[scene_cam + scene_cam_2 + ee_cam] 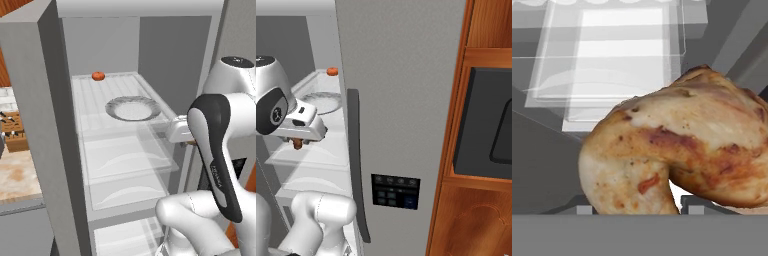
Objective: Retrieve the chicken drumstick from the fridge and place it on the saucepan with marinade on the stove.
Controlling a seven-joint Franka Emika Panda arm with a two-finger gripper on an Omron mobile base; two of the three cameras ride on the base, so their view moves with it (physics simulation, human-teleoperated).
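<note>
Golden-brown chicken drumstick [677, 150] clamped in the gripper [297, 143] at the fridge [30, 100] opening; a swing against the shelf edge could dislodge it

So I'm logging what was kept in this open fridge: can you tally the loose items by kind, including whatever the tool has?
Chicken drumstick, held in the tool: 1
Small red-orange tomato-like item, back of the upper shelf: 1
Grey plate, on the same shelf: 1
Total: 3
</note>
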